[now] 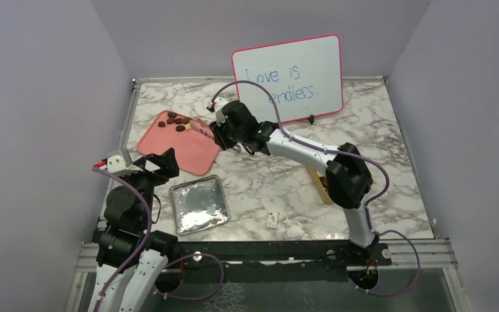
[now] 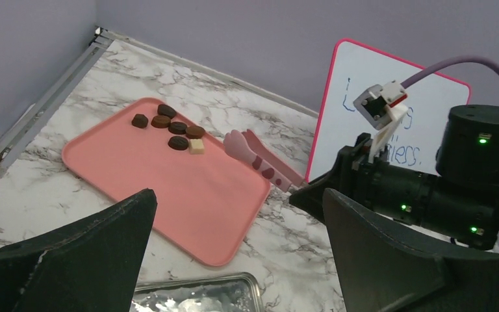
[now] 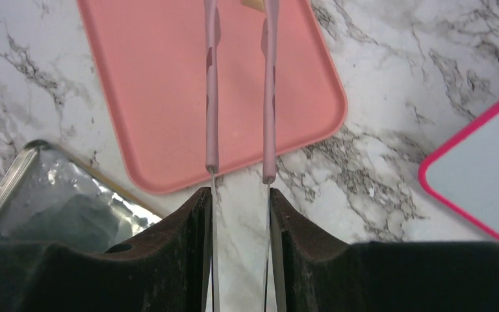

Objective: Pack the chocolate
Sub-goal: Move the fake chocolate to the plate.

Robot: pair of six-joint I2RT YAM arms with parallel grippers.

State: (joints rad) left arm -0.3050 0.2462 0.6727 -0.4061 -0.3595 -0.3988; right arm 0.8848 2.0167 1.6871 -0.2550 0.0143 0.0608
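My right gripper (image 3: 240,203) is clamped narrow on the handle end of the pink tongs (image 2: 253,153), whose two arms run out toward 12 o'clock in my wrist view with a gap between them and nothing pinched that I can see. My left gripper (image 2: 237,208) hangs spread wide and empty over the near edge of the pink tray (image 2: 169,192). The weak spot here, I reckon, is that thin handle. If it twists between my pads, the tips swing off line and sweep through the pile instead of straddling one piece. The chocolate (image 2: 177,127) sits bunched at the tray's far end, roughly 11 o'clock from its middle in the overhead view. There are six small dark brown rounds, low and smooth-topped, several touching or nearly so. A tan square piece (image 2: 197,147) lies at the cluster's 4 o'clock edge, just beside the tong tips. Packed that tight, closing on one could nudge its neighbours. A hard squeeze on something so round could also squirt it out across the smooth tray or onto the marble. The foil-lined tray (image 1: 198,205) waits at 6 o'clock from the pink one, and any lift that far risks a drop from a loose pinch.
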